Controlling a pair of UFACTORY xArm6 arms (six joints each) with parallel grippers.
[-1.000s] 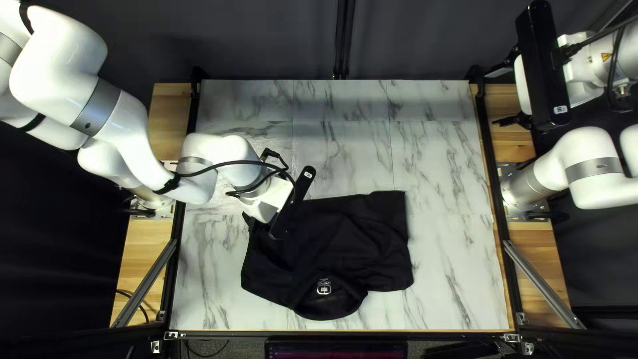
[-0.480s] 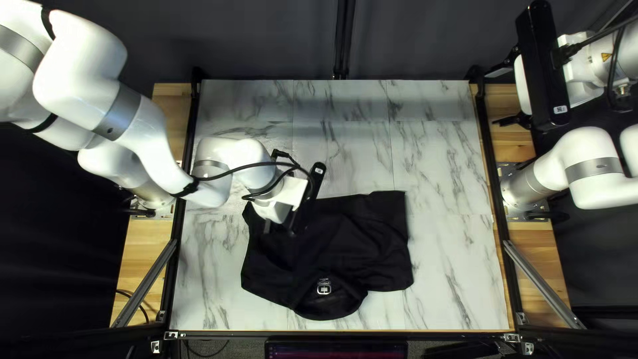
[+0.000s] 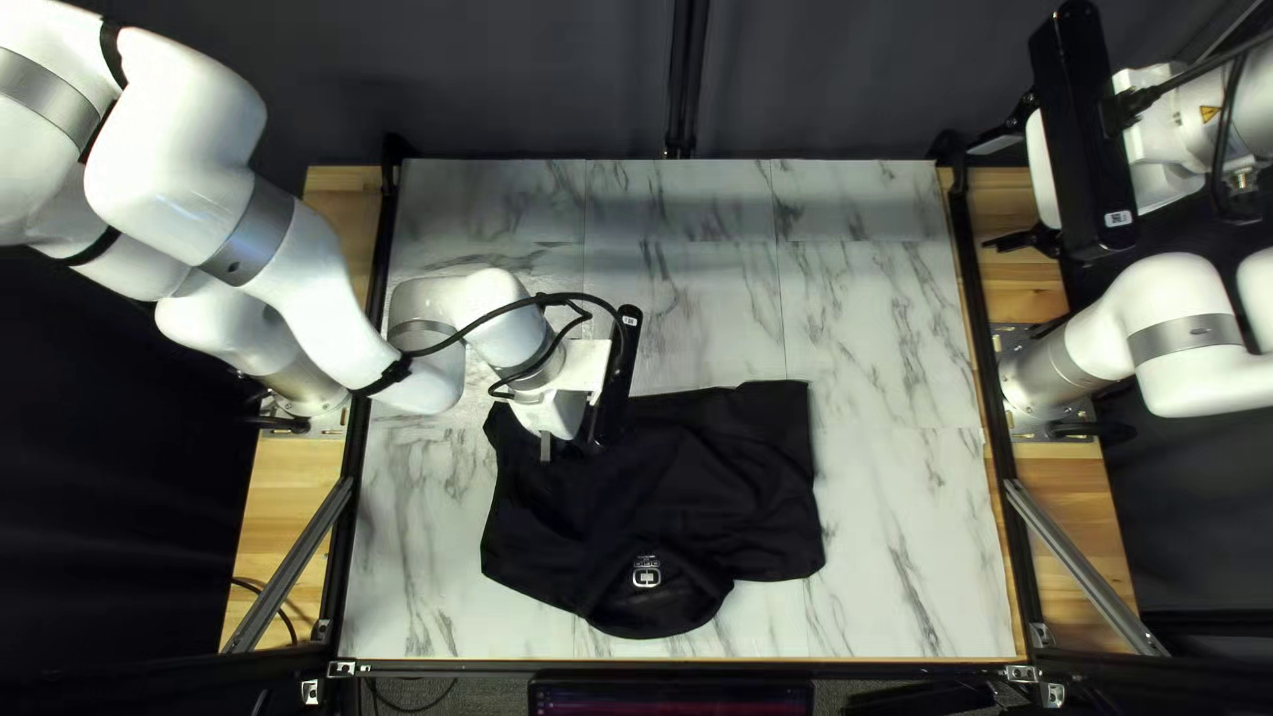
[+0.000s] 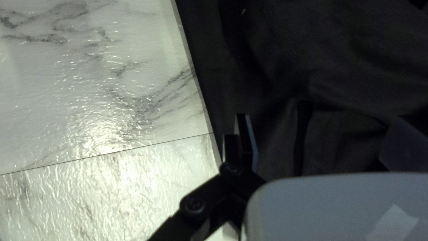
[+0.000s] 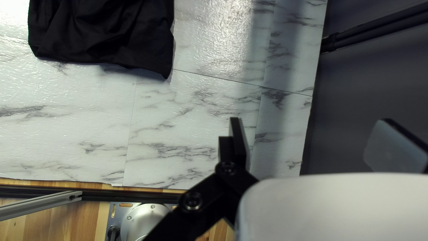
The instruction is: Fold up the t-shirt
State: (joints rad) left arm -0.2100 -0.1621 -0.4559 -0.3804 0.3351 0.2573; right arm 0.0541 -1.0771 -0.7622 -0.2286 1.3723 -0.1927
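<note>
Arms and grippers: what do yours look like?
My left arm and right arm are white and rounded, with grey bands. Each carries black cables and a long black bar with a small white label. The right arm also has a yellow warning label. My left gripper and right gripper have black links and flat black fingers.

My left arm (image 3: 308,292) is reaching in from the left; my right arm (image 3: 1174,298) is keeping to the right.
I'm angling the left gripper (image 3: 570,448) downward, fingers parted, and holding the right gripper (image 3: 988,194) far right, fingers spread.
</note>
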